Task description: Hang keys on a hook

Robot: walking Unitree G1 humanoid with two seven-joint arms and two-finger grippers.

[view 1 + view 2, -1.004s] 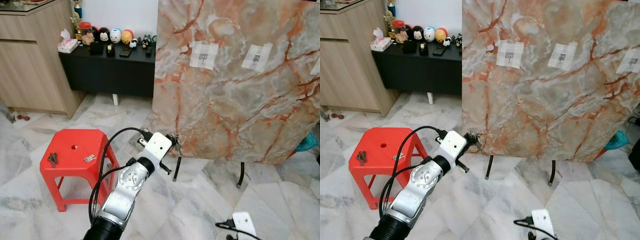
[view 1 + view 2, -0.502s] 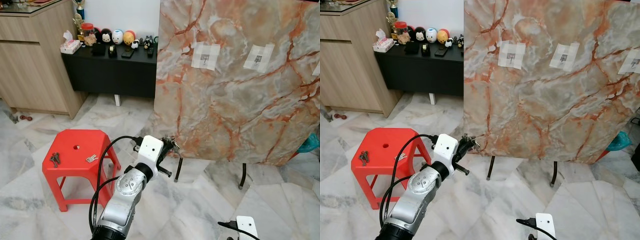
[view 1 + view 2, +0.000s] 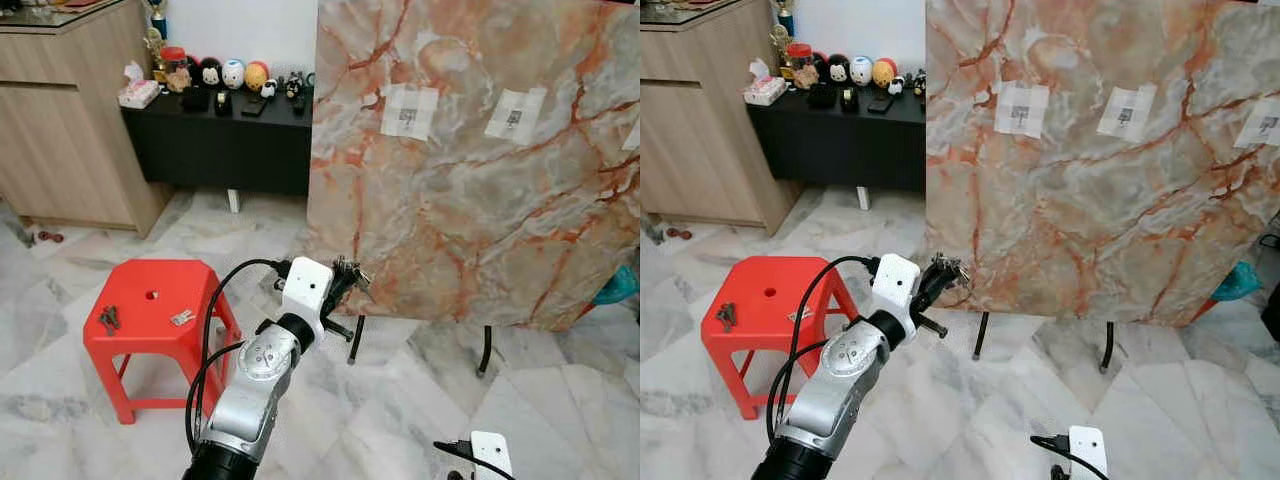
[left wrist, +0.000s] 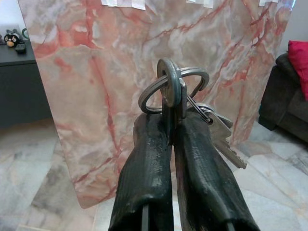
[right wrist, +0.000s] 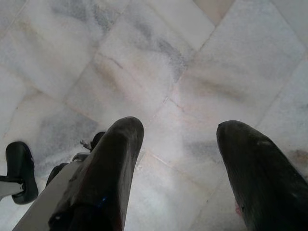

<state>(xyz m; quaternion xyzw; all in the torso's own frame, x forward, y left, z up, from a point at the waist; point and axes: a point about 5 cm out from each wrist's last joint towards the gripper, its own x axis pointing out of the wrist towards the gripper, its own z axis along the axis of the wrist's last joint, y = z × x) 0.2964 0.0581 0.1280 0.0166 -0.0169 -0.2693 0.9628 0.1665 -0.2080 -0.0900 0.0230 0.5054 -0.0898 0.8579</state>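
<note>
My left gripper point(image 3: 344, 273) is shut on a steel key ring point(image 4: 191, 79), with its keys point(image 4: 220, 132) dangling beside the fingers. It hovers in front of the lower left corner of an upright orange-veined marble board point(image 3: 470, 200), close to it but apart. High on the board, three taped white patches each carry a small hook point(image 3: 410, 113) point(image 3: 514, 112), well above and to the right of the gripper. My right gripper point(image 5: 175, 127) hangs low over the marble floor, its fingers point(image 5: 115, 159) spread open with nothing between them.
A red plastic stool point(image 3: 150, 335) to my left holds a dark key bunch point(image 3: 107, 319) and a small silver key point(image 3: 181, 318). The board stands on thin black legs point(image 3: 355, 340). Behind are a black sideboard point(image 3: 215, 140) with figurines and a wooden cabinet point(image 3: 70, 120).
My left gripper has lifted a little and tilted upward toward the board, with the keys still in it. The camera has shifted slightly.
</note>
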